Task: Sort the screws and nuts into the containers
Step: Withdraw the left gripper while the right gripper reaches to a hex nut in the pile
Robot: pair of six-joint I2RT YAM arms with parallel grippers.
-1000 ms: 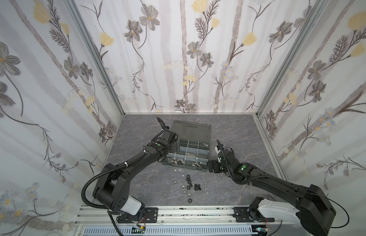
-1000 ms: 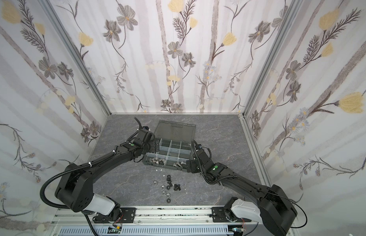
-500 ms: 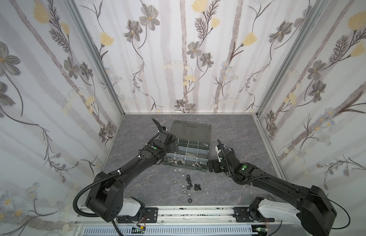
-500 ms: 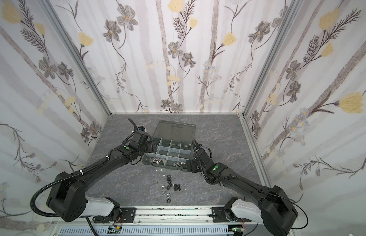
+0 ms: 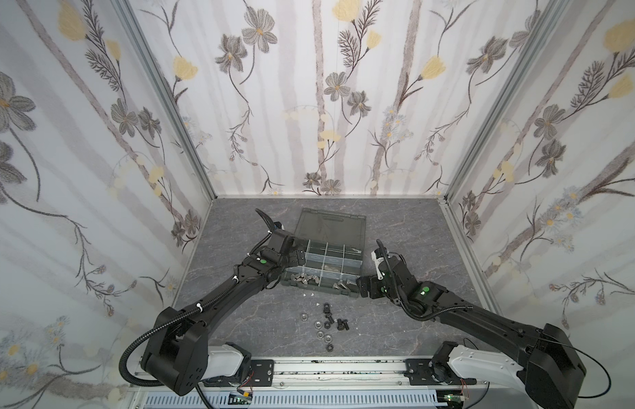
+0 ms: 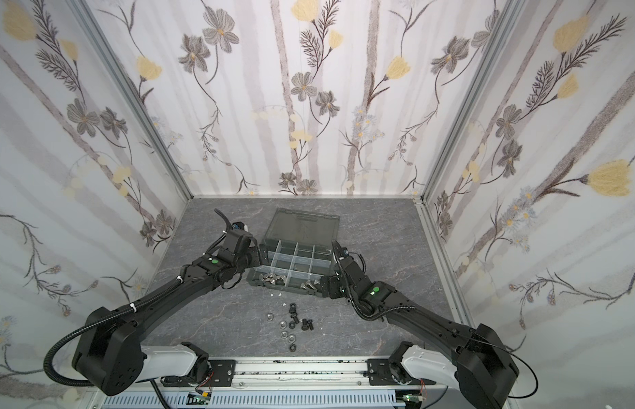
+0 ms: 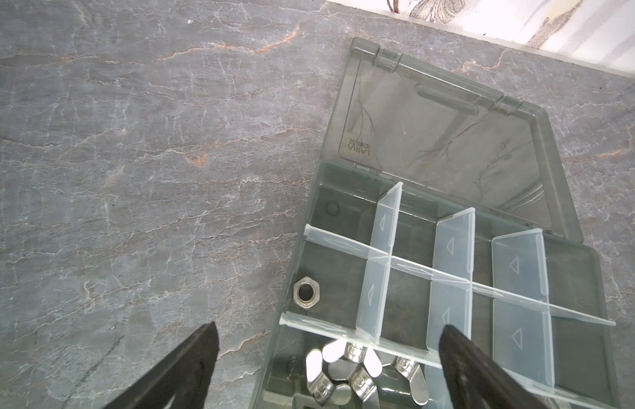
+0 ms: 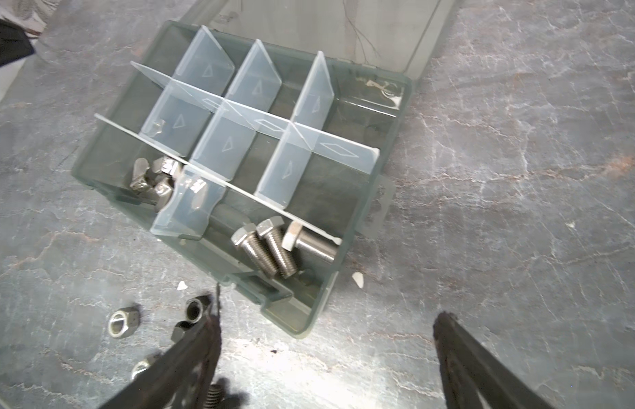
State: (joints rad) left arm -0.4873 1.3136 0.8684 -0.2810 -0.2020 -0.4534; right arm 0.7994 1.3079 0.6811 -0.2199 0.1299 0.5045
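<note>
The dark grey organiser box (image 5: 319, 287) (image 6: 286, 289) lies open mid-table, its containers parted by pale dividers. Silver wing nuts (image 7: 344, 371) (image 8: 153, 177) fill a front cell, one hex nut (image 7: 306, 293) lies in the cell behind, and silver screws (image 8: 273, 248) lie in another front cell. Loose black screws (image 5: 327, 312) and silver nuts (image 5: 318, 324) lie on the table in front of the box. My left gripper (image 5: 297, 255) (image 7: 328, 327) hangs open over the box's left end, holding nothing. My right gripper (image 5: 362, 287) (image 8: 326, 318) is open and empty by the box's front right corner.
The smoky lid (image 5: 332, 225) (image 7: 433, 117) lies flat behind the box. Small white flecks (image 5: 309, 294) dot the grey marble floor near the box front. Flowered walls close in three sides, and a rail (image 5: 326, 371) runs along the front edge.
My left arm has swung slightly to the left, with its gripper still open over the box's left end. The right arm has hardly moved.
</note>
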